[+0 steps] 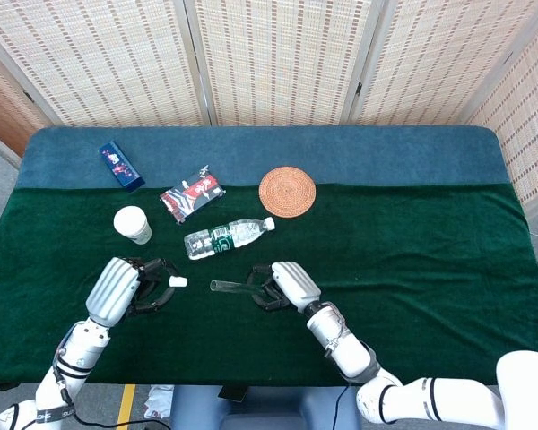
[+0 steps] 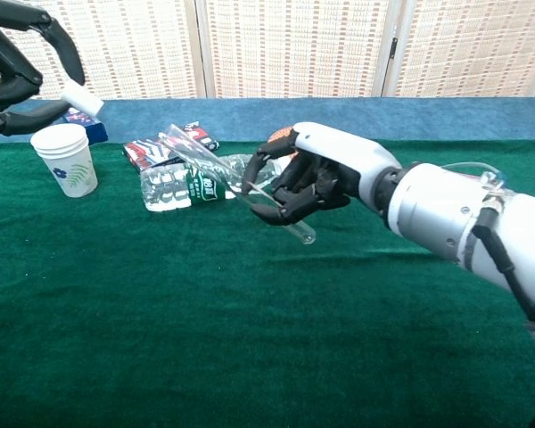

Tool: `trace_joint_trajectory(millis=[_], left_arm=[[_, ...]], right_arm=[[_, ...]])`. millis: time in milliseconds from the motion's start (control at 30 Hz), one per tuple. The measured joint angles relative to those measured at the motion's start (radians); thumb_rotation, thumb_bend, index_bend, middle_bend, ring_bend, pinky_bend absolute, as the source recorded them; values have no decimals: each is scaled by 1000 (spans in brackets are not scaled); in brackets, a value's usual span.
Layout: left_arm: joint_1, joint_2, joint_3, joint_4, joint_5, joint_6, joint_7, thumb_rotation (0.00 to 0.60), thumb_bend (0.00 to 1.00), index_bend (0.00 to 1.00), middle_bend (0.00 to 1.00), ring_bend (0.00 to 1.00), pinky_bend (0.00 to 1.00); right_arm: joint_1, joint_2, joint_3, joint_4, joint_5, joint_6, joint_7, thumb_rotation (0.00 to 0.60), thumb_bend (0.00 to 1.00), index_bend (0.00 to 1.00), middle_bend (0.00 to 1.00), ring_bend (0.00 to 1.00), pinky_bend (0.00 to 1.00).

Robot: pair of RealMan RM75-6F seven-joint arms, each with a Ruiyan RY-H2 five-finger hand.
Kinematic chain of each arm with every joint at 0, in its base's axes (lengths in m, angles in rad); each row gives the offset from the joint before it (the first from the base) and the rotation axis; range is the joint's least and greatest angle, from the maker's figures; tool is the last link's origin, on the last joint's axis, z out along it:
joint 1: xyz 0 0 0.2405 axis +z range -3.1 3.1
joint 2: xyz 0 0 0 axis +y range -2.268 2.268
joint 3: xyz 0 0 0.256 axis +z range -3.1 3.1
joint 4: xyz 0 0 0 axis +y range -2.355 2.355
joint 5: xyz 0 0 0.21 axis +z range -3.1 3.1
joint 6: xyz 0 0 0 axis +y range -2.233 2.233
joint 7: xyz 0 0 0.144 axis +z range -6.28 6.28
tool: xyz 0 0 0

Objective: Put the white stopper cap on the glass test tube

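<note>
Both hands are full — right hand [image 2: 308, 183] grips the clear, tilted glass test tube [image 2: 216, 172]; left hand [image 1: 117, 288] pinches the small white stopper cap [image 1: 177, 281].

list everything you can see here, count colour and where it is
glass test tube: 1, clear, lifted off the table in the right hand, open end toward the left hand
white stopper cap: 1, white, pinched by the left hand, apart from the tube
water bottle: 1, clear with green label and white cap, lying on its side mid-table
paper cup: 1, white, upright at the left
woven coaster: 1, orange-brown, round, behind the bottle
snack packet: 1, red, black and white, flat, left of the coaster
small box: 1, blue, far left on the blue strip
table cloth: 1, dark green with a blue strip at the back
left hand: 1, white and black, front left
right hand: 1, white and black, front centre
</note>
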Motion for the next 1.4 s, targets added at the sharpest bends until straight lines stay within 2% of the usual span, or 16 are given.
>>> trace_joint_trajectory(millis=[433, 1400], left_arm=[[-20, -35, 2, 4, 4, -11, 19, 600, 449, 593, 992, 868, 792], [-24, -53, 10, 18, -6, -10, 20, 600, 449, 593, 992, 868, 792]], right_arm=[[20, -42, 12, 5, 10, 7, -8, 600, 442, 812, 945, 1000, 1000], [45, -76, 30, 24, 34, 11, -27, 600, 442, 817, 945, 1000, 1000]])
